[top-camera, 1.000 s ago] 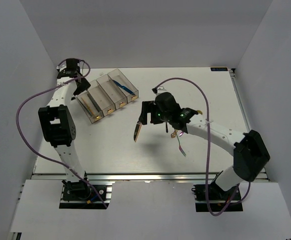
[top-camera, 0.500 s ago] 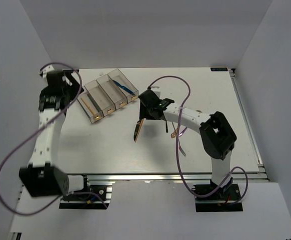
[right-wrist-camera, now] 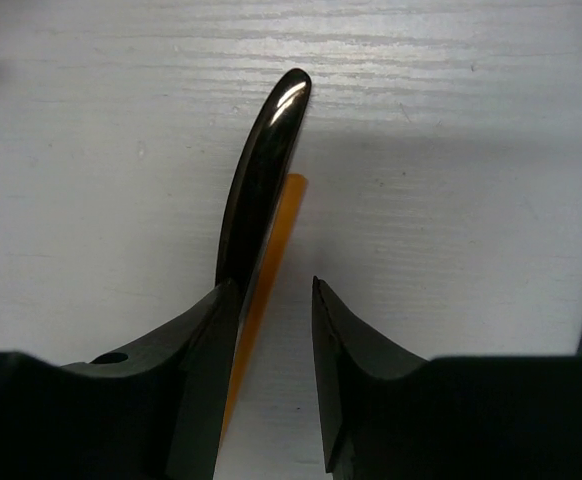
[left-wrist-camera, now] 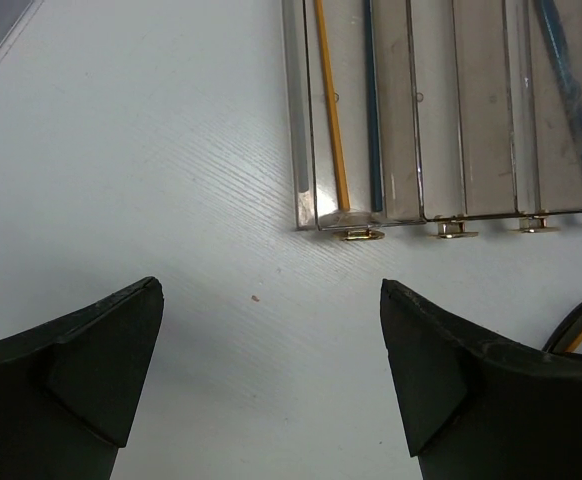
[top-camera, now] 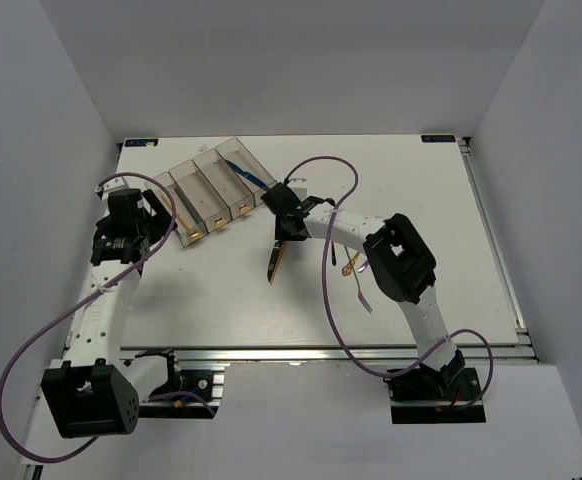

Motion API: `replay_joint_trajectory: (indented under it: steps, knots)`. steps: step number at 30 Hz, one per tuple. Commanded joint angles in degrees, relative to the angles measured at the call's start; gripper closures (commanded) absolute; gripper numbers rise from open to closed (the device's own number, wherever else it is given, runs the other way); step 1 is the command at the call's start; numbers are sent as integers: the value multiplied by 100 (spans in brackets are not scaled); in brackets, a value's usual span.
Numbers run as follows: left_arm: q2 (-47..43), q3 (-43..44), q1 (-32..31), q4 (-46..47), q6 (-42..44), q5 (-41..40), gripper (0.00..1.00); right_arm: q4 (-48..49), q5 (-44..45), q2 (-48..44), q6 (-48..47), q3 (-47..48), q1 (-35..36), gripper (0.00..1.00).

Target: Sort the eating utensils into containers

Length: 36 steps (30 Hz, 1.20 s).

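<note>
The containers (top-camera: 203, 190) lie in a slanted row at the back left. Their left bin holds an orange chopstick (left-wrist-camera: 331, 110) and a dark one (left-wrist-camera: 371, 110). A blue knife (left-wrist-camera: 563, 80) lies in a bin further right. My left gripper (left-wrist-camera: 271, 290) hangs open over bare table just short of the bins' yellow tags (left-wrist-camera: 359, 235). My right gripper (right-wrist-camera: 269, 283) straddles a black utensil handle (right-wrist-camera: 261, 170) and an orange-gold strip (right-wrist-camera: 276, 235). The handle touches its left finger; a gap remains at the right finger. This piece (top-camera: 276, 262) lies mid-table.
Several more utensils (top-camera: 356, 272) lie in a small heap right of the right gripper, a dark one (top-camera: 333, 255) among them. Purple cables loop from both arms. White walls close in the table on three sides.
My left arm has pulled back from the far end of the bins toward the near left. My right arm has reached left onto the black handle and its jaws have narrowed.
</note>
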Motion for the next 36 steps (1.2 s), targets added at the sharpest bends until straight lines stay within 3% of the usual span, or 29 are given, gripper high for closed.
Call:
replay_joint_trajectory:
  steps: [1,20,25,29,30,36]
  knots:
    - [-203,51,-1,208,91,125,2,-261,253,37,132,259,74,59]
    - [-238,33,-10,217,100,204,2,-656,455,239,395,-13,136,64]
    - [-256,16,-1,217,91,231,2,-735,333,-15,431,-461,-22,79]
    - [-247,16,-10,235,73,371,2,-130,-325,-402,88,-1321,-215,85]
    - [-238,7,-10,235,65,415,2,-103,-344,-455,-8,-1402,-259,100]
    - [-177,-133,-10,401,-154,1441,2,-17,-405,-1122,-491,-1726,-286,100]
